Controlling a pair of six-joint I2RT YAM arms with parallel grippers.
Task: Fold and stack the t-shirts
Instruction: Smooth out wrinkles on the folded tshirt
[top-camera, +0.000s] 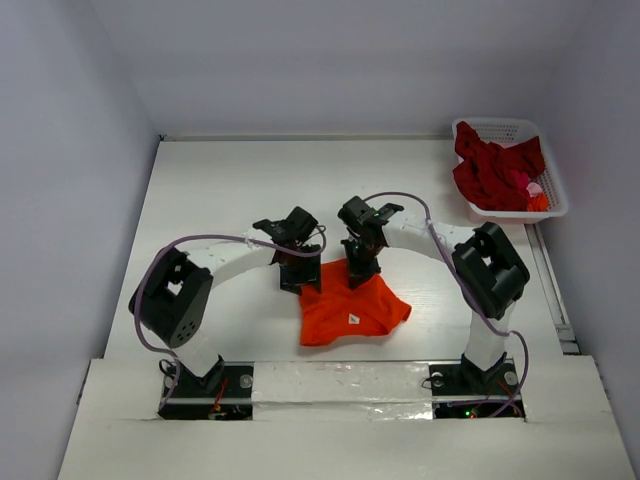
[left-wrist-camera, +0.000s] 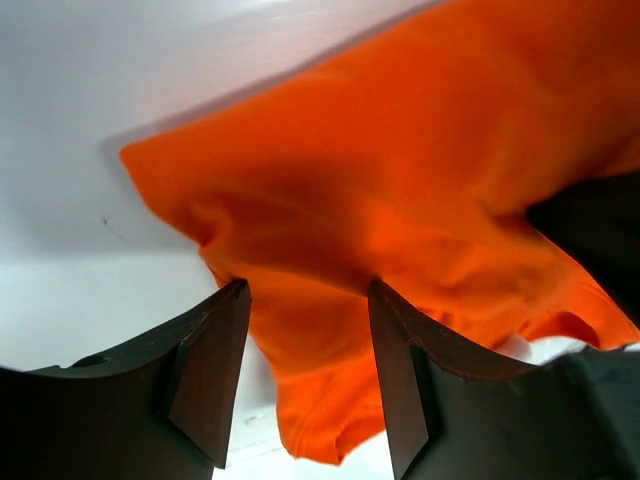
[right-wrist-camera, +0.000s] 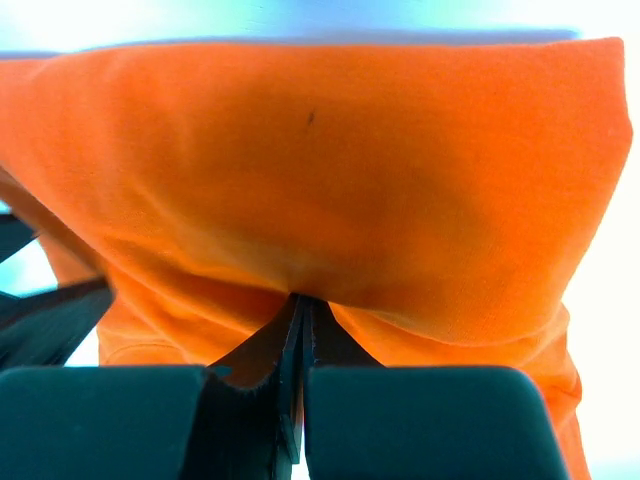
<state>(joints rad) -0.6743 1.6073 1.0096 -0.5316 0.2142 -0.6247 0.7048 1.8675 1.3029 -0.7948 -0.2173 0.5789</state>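
The bright orange t-shirt lies rumpled on the white table near the front middle, its small white neck label facing up. My right gripper is shut on the shirt's far edge; in the right wrist view the fabric bunches where the closed fingers meet. My left gripper stands open at the shirt's far left corner. In the left wrist view orange cloth hangs between and beyond its spread fingers. Dark red t-shirts are heaped in the basket.
A white lattice basket sits at the table's far right corner, with a bit of pink and orange cloth beside the red heap. Grey walls close in the table on three sides. The arm bases stand on the near edge.
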